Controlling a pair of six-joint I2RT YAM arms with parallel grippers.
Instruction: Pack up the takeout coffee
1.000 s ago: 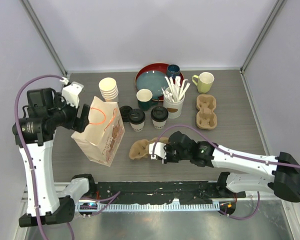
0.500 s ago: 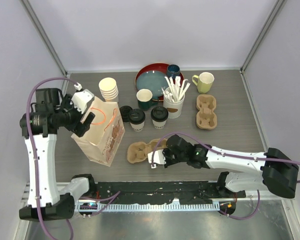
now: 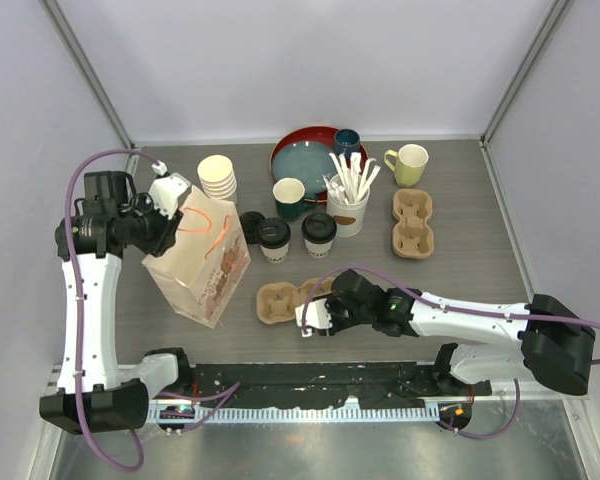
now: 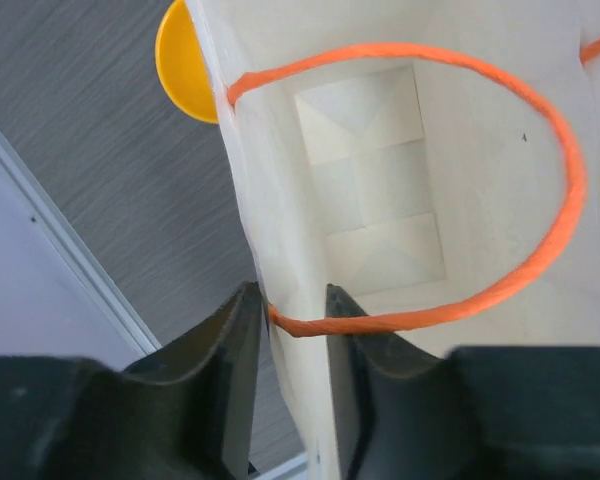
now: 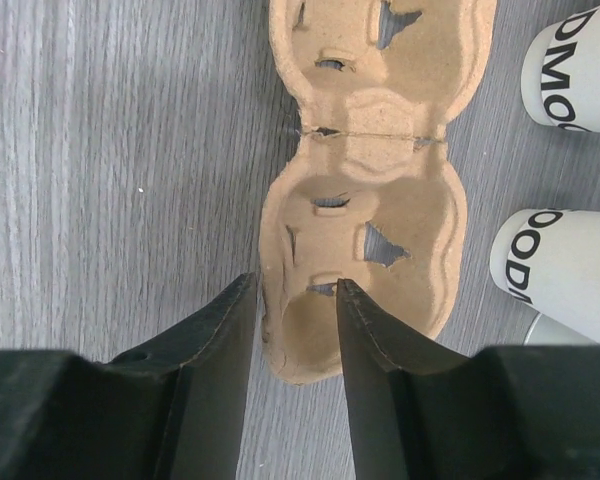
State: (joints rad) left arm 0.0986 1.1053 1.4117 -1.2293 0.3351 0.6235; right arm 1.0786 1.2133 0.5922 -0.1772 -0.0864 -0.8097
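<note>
Takeout coffee (image 3: 273, 238) stands on the surface (image 3: 480, 260) just behind the carrier (image 3: 285, 298) — both cups upright, lids up, long axes vertical. My left fingers (image 4: 225, 370) are closing on the bag (image 3: 205, 270) wall, I judge to hold it open; my right fingers (image 5: 215, 350) straddle the carrier's rim — likely to position it for loading.

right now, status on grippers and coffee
Left gripper closing on paper bag rim. Right gripper straddling cup carrier edge. Both lidded cups standing loose, unpacked.
</note>
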